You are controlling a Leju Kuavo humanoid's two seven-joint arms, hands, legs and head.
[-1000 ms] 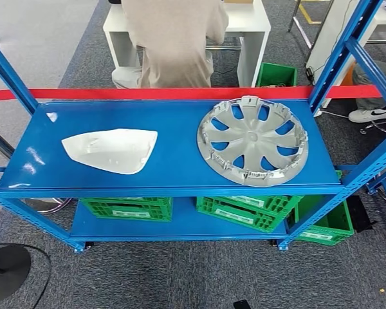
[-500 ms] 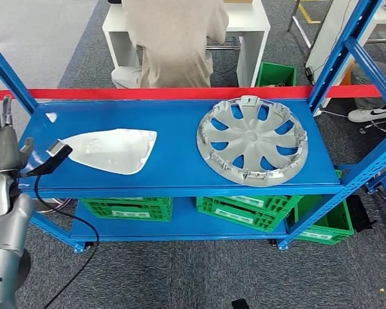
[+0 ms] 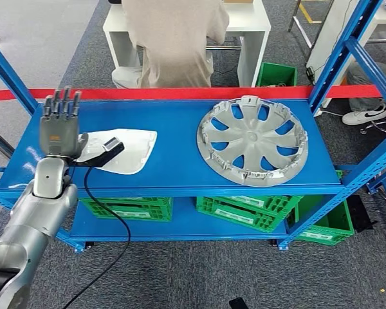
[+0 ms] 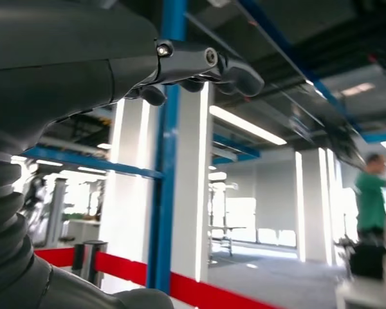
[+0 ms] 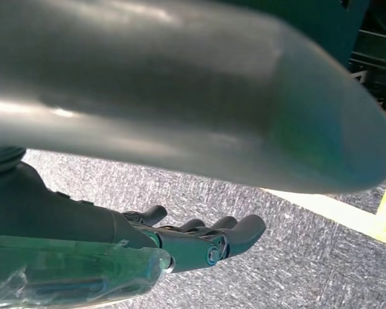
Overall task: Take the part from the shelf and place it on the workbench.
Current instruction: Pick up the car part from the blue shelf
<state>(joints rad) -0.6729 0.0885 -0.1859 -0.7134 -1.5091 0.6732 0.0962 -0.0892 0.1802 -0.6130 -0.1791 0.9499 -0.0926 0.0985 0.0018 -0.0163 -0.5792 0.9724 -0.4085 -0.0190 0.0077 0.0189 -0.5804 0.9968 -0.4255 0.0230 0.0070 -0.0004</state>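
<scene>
White part (image 3: 128, 150) lies beside the raised left hand (image 3: 60, 127), fingers (image 3: 61, 104) spread; right hand's fingers (image 5: 229, 233) extended, empty.

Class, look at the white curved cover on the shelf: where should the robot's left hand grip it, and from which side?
Probably the white cover by its narrow tapered end, from the shelf's left front: that end lies nearest the raised left hand, and the shell's low edge looks thin enough to pinch.

workshop floor, blue steel shelving (image 3: 181, 190), green parts crates (image 3: 128, 208), red barrier tape (image 3: 181, 93), grey carpet (image 3: 191, 273)
</scene>
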